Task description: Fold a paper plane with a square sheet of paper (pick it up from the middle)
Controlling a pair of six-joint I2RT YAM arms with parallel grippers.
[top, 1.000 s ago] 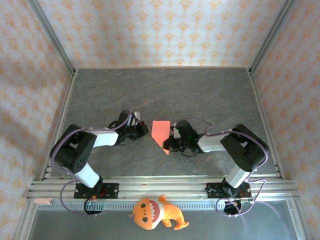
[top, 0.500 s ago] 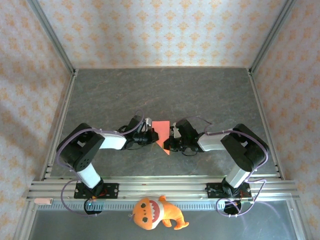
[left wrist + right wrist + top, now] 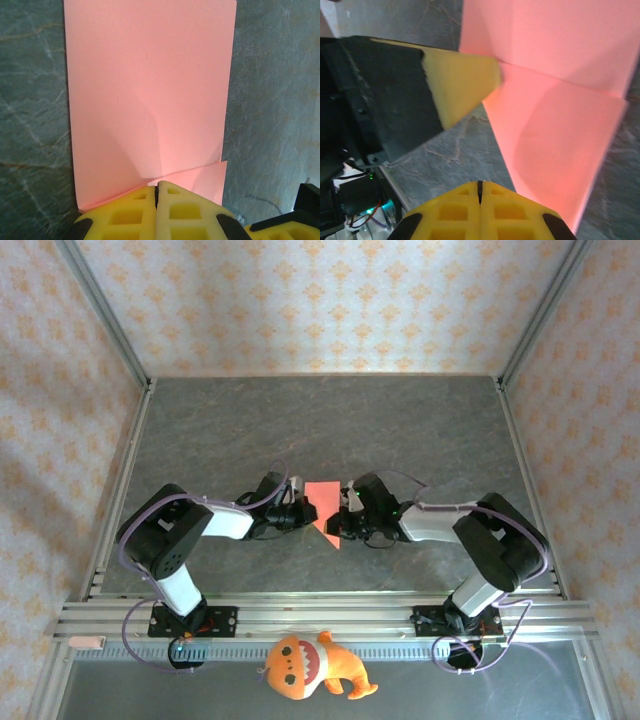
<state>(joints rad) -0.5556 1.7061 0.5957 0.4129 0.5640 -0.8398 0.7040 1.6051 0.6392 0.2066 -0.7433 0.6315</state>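
**A:** What sits nearest?

**B:** An orange plush toy with a white toothy mouth, lying at the near edge just in front of the ribbed aluminium rail; the two black-and-white arms are bolted to that rail; the left arm and the right arm both bend inward toward the middle.

**A:** And the task's thing?

**B:** The thin red-pink sheet of paper lies on the grey marbled bench, between the two wrists; it is partly folded, squared off at its far end and running to a point at its near end; the left wrist view shows a crease across one corner.

**A:** How do the jaws stand?

**B:** The left jaws are closed, their yellow fingertips pressed together and touching the sheet's left edge; whether any paper is nipped between them I cannot tell; in the right wrist view one of those tips meets the sheet right at a fold line. The right jaws are closed too, yellow fingertips together, low over the bench at the edge of the pointed flap; whether they touch it I cannot tell.

**A:** And beyond?

**B:** The bench runs on to metal corner posts; behind them stand walls papered in a pale orange pattern.
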